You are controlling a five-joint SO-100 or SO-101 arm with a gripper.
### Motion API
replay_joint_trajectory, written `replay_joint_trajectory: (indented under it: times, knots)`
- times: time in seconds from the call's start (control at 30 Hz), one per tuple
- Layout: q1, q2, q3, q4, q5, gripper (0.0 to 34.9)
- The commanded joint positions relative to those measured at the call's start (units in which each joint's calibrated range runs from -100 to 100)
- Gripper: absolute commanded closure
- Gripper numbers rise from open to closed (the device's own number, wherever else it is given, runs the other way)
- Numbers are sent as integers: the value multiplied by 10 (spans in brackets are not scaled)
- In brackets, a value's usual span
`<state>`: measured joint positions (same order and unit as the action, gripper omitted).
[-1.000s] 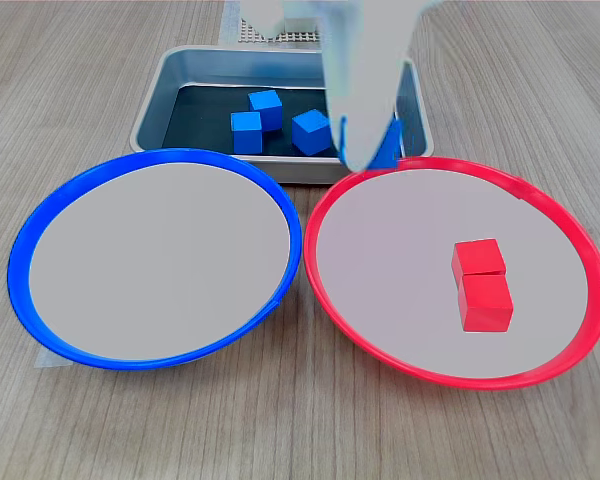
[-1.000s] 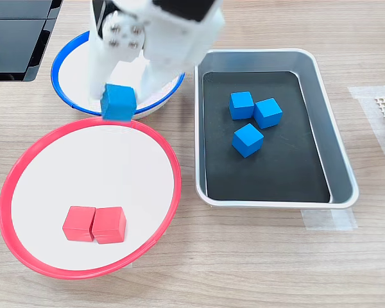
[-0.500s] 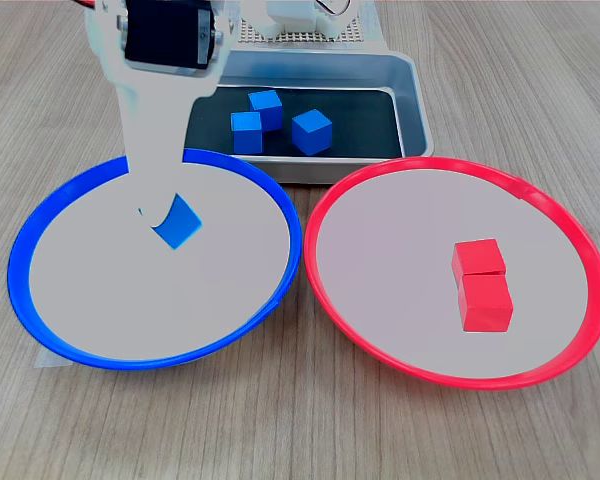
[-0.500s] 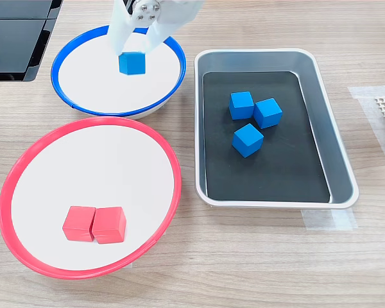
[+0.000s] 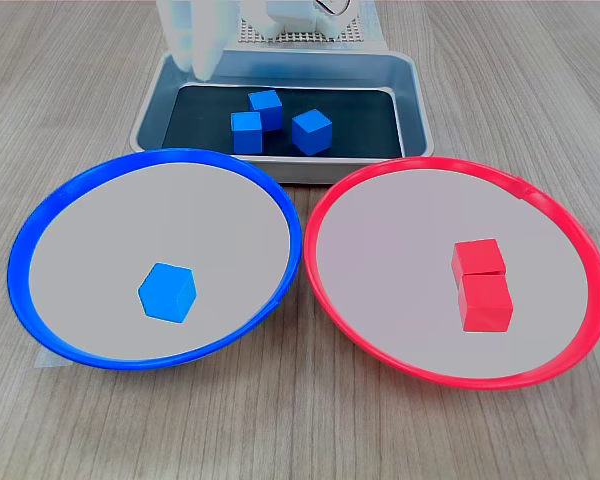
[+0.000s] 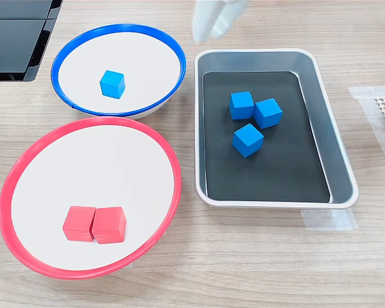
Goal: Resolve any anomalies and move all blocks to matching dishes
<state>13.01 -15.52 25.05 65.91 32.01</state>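
In the first exterior view, one blue cube [image 5: 167, 292] lies free in my blue-rimmed dish [image 5: 40, 225], turned corner-on to the camera; a cube has no long axis. Three blue cubes [image 5: 279, 122] cluster in the metal tray [image 5: 150, 110]. Two red cubes [image 5: 481, 285] touch in the red-rimmed dish [image 5: 565, 225]. My gripper [image 6: 212, 19] hangs blurred above the tray's edge, fingers apart, holding nothing.

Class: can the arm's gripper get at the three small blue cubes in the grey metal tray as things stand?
Probably yes: the three blue cubes lie uncovered in the open-topped grey metal tray, and the gripper hangs empty just beyond its rim.
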Motion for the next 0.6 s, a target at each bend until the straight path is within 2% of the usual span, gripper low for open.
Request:
replay_joint_trajectory:
  times: [0.0,0.13,0.33,0.57]
  knots:
    - [-32,-125,151,3,-4,242]
    - [-92,-150,215,-2,-31,196]
    - [-156,-88,211,-32,-50,187]
    - [-170,-13,208,-72,-41,176]
